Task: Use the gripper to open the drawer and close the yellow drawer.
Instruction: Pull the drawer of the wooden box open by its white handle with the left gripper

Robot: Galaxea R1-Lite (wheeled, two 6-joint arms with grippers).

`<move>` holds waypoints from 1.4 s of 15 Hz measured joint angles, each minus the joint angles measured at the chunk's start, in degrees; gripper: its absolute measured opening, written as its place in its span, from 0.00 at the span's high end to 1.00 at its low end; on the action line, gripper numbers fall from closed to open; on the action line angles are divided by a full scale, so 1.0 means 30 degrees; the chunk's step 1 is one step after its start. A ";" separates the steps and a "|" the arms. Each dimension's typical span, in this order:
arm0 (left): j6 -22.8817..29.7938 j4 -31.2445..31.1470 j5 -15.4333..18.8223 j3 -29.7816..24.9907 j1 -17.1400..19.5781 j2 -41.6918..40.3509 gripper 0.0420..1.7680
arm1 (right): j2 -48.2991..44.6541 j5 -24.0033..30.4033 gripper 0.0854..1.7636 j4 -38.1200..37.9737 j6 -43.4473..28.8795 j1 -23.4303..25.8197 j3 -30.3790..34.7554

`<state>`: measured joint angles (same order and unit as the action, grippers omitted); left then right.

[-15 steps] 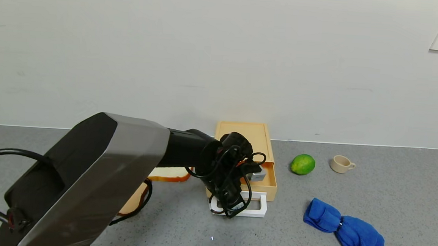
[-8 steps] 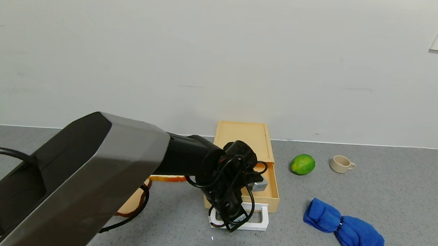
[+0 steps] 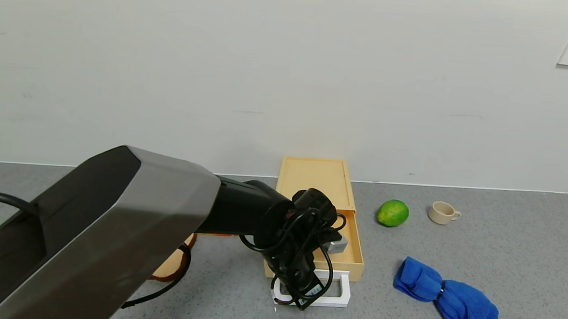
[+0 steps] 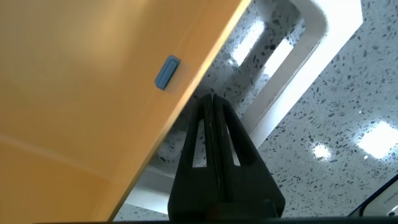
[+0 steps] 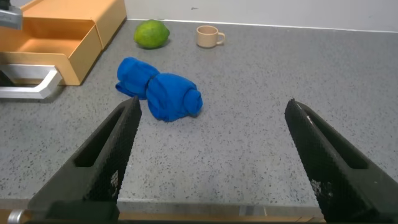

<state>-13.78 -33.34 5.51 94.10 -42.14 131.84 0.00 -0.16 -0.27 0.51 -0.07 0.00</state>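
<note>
The pale yellow drawer box (image 3: 314, 177) stands against the wall, its drawer (image 3: 356, 243) pulled partly out toward me. Its white loop handle (image 3: 343, 294) sticks out from the drawer front, above the counter. My left gripper (image 3: 300, 301) is shut, fingers pressed together with nothing between them, and its tip sits inside the handle loop. In the left wrist view the shut gripper (image 4: 211, 98) points into the gap between the drawer front (image 4: 93, 93) and the handle bar (image 4: 292, 56). My right gripper (image 5: 211, 109) is open and empty, well above the counter, away from the drawer (image 5: 56, 37).
A green lime (image 3: 392, 213) and a small beige cup (image 3: 442, 212) sit right of the drawer. A blue cloth (image 3: 446, 293) lies front right. A bread slice (image 3: 171, 265) lies left of the drawer, mostly hidden by my left arm. The wall is close behind.
The drawer has slid further out toward me, and my left gripper has moved nearer with the handle. The right arm has not moved.
</note>
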 joint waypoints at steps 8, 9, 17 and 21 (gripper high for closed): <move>0.0662 -0.0223 -0.0268 -0.0715 -0.0366 -0.0488 0.96 | 0.0000 0.0000 0.04 0.0000 -0.0008 0.0000 0.0000; 0.0829 -0.0175 -0.0333 -0.0926 -0.0475 -0.0654 0.96 | 0.0000 -0.0008 0.04 0.0000 -0.0008 0.0000 0.0000; 0.1975 -0.0378 -0.0406 -0.1357 -0.1020 -0.2739 0.96 | 0.0000 0.0000 0.04 0.0008 0.0000 0.0000 0.0000; 0.2121 -0.0386 -0.0727 -0.1881 -0.1065 -0.5010 0.96 | 0.0000 -0.0008 0.04 0.0008 0.0000 0.0000 0.0000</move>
<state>-7.41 -34.50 3.33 88.45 -45.34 116.81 0.00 -0.18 -0.24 0.51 -0.07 0.00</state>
